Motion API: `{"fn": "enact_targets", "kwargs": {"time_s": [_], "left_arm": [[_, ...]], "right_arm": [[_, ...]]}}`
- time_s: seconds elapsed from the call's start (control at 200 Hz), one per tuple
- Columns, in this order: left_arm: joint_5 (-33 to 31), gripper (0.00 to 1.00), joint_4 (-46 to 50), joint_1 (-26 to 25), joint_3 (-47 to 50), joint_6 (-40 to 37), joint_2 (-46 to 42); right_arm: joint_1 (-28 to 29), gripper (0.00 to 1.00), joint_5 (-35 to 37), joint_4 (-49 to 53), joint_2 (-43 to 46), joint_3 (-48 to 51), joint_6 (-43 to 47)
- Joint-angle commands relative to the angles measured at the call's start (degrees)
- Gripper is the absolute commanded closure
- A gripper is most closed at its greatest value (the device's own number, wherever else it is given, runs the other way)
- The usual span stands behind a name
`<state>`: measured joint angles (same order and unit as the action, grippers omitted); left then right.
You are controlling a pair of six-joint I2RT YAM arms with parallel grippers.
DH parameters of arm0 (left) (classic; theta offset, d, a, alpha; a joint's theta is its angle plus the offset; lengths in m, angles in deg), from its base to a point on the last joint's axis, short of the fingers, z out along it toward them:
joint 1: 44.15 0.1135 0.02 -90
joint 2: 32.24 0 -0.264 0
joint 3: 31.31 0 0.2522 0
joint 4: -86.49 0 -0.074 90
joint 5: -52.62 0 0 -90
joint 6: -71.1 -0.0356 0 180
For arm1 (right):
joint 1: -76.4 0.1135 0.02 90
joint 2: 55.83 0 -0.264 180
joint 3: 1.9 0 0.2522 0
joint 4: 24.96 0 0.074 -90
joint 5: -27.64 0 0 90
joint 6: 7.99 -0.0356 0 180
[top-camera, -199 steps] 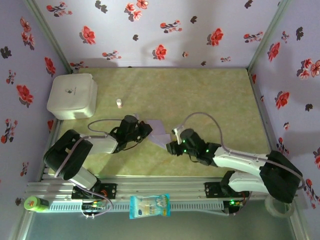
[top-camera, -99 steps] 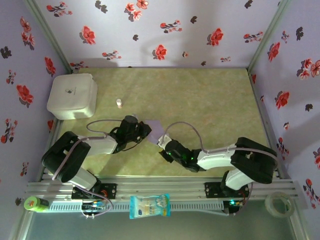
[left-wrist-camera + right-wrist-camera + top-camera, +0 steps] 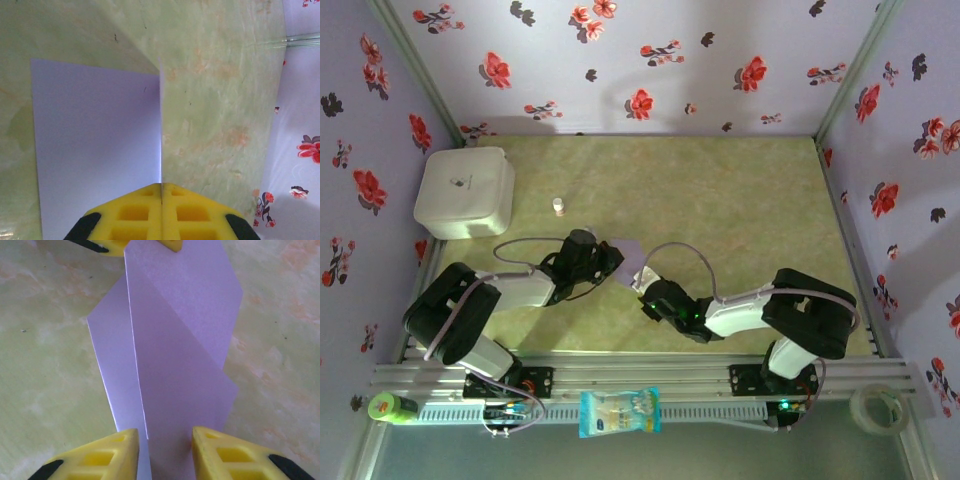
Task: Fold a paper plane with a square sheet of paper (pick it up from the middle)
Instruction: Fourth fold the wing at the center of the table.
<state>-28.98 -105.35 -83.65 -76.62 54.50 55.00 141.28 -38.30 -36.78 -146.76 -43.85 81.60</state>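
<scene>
The pale-lilac sheet of paper [image 3: 630,256], partly folded with a long crease, lies mid-table between the two grippers. My left gripper [image 3: 613,262] is shut on the sheet's edge; in the left wrist view its yellow fingertips [image 3: 161,186] meet on the thin upright edge of the paper [image 3: 95,145]. My right gripper [image 3: 645,289] faces it from the other side. In the right wrist view its jaws [image 3: 165,440] stand apart with the folded paper [image 3: 180,365] running between them. The left gripper's yellow fingertips [image 3: 117,245] show at the far end of the sheet.
A white rounded box [image 3: 465,192] sits at the back left, a small white cap [image 3: 558,206] beside it. On the front rail lie a blue-and-white packet [image 3: 619,412], a green object [image 3: 390,407] and a tape roll [image 3: 878,408]. Flowered walls enclose the green table [image 3: 740,200].
The right arm has swung left and brought its gripper up to the paper, with its jaws narrower than before. The left gripper has stayed shut on the sheet in place.
</scene>
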Motion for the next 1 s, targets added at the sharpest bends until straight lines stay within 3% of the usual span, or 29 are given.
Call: {"fn": "enact_targets", "kwargs": {"time_s": [0.0, 0.305, 0.995], "left_arm": [[0.1, 0.94, 0.7, -0.4, -1.6, -0.4, -0.2], [0.1, 0.94, 1.1, -0.4, -1.7, -0.5, -0.2], [0.1, 0.94, 1.4, -0.4, -2.1, -0.5, -0.3]], "right_arm": [[0.3, 0.72, 1.5, -1.4, -0.8, -1.5, 0.0], [0.3, 0.82, 1.2, -1.0, -1.0, -1.7, -0.5], [0.2, 0.87, 2.9, -0.4, -1.7, -2.2, -2.1]]}}
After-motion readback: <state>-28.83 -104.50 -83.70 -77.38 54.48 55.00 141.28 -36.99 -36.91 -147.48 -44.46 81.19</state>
